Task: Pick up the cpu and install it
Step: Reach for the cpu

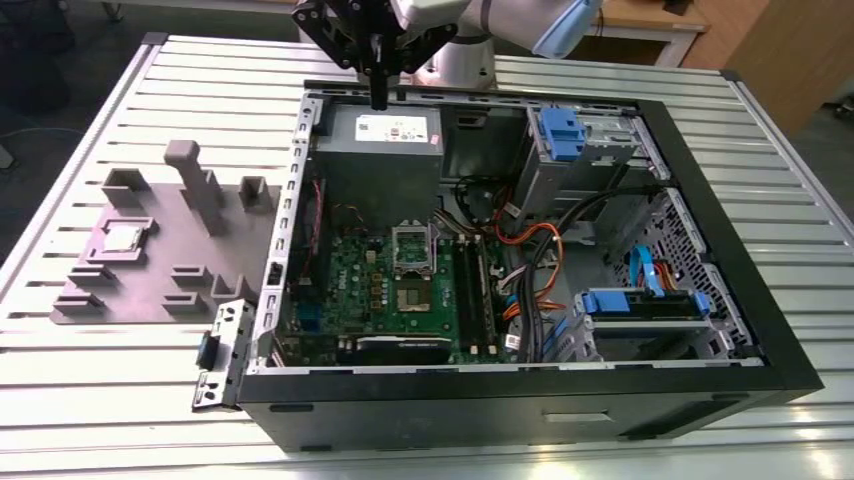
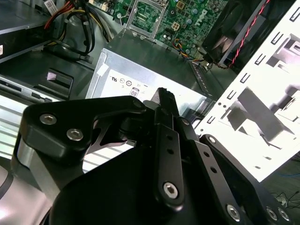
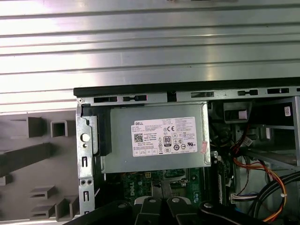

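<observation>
The cpu (image 1: 123, 237) is a small silvery square lying flat in a recess of the grey fixture plate (image 1: 154, 290), at the exterior view's left, outside the computer case (image 1: 534, 400). My gripper (image 1: 379, 98) hangs high over the case's far edge, above the grey power supply box (image 1: 380, 140), far from the cpu. Its fingers (image 2: 165, 101) are pressed together with nothing between them. Further into the case, the silver socket frame (image 1: 411, 243) stands out on the green motherboard (image 1: 367, 280).
The grey box with a white label (image 3: 157, 140) lies directly under the wrist. Orange and black cables (image 1: 534, 260) and blue drive brackets (image 1: 561, 130) crowd the case's other side. Upright blocks (image 1: 187, 170) rise from the fixture plate. The slatted metal table (image 1: 107, 400) surrounds everything.
</observation>
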Robot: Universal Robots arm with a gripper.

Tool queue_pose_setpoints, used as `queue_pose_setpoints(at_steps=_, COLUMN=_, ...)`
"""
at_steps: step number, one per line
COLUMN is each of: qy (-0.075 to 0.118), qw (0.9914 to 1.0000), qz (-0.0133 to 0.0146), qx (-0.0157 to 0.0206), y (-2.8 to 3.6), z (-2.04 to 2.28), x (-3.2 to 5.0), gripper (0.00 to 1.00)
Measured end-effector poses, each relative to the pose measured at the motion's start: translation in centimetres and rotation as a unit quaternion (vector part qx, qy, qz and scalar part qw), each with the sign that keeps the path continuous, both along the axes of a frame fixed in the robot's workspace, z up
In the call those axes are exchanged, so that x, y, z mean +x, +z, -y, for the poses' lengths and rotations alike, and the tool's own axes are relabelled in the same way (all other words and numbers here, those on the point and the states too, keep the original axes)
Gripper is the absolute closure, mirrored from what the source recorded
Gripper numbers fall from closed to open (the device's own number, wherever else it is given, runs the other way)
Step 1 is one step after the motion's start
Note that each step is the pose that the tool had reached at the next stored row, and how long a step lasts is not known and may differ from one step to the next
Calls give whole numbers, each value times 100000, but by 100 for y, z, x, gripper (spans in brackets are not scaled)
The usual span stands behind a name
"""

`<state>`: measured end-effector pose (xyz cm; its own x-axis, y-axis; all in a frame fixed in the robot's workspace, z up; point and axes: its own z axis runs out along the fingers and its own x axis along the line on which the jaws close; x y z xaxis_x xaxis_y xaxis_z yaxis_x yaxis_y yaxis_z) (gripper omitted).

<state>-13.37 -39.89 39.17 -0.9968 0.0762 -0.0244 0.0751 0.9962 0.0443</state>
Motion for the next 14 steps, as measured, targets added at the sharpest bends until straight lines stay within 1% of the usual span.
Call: queue_pose_setpoints(at_steps=14, qy=0, qw=100000, qz=0, qx=0, y=-1, z=0, x=-27, gripper=89)
